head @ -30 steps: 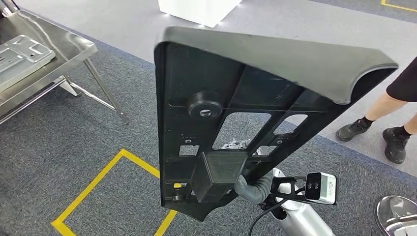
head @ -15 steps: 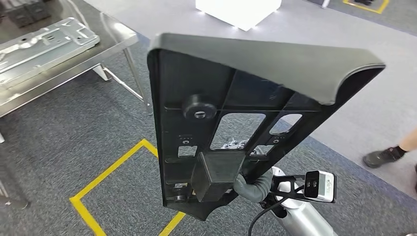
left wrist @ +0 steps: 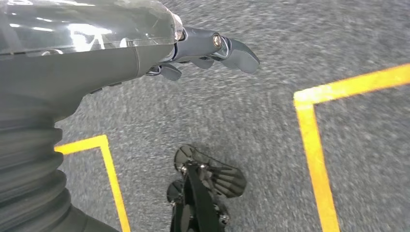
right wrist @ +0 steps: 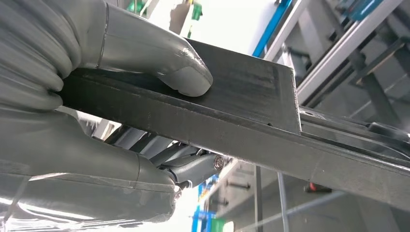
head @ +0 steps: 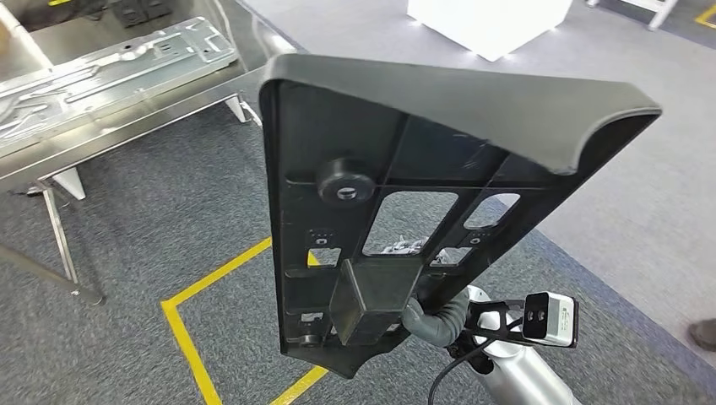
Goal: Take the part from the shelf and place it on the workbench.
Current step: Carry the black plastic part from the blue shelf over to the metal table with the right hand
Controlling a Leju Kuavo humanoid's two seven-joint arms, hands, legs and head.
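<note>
We are holding the part (head: 439,169), a large black ribbed panel, upright in front of us. Our right hand (head: 435,319) is gripping it at its lower end, near six o'clock in the head view. In the right wrist view the thumb (right wrist: 159,63) is pressing on one face of the panel's edge while the darker fingers (right wrist: 193,166) are curling under the other face, so the grip is a firm clamp. We judge that gripping it low and standing it on end is keeping the long panel off the floor while we are carrying it.

Our left hand (left wrist: 208,48) is hanging at our side over the grey carpet (left wrist: 270,121), fingers loosely spread and holding nothing, since one hand seems enough for this load.

The steel bench (head: 127,126) is lying at about ten o'clock, already carrying a pressed metal plate (head: 118,63). The panel is not yet over it, so we judge the placing is still ahead. A yellow floor line (head: 211,278) is marking the carpet at about seven o'clock.
</note>
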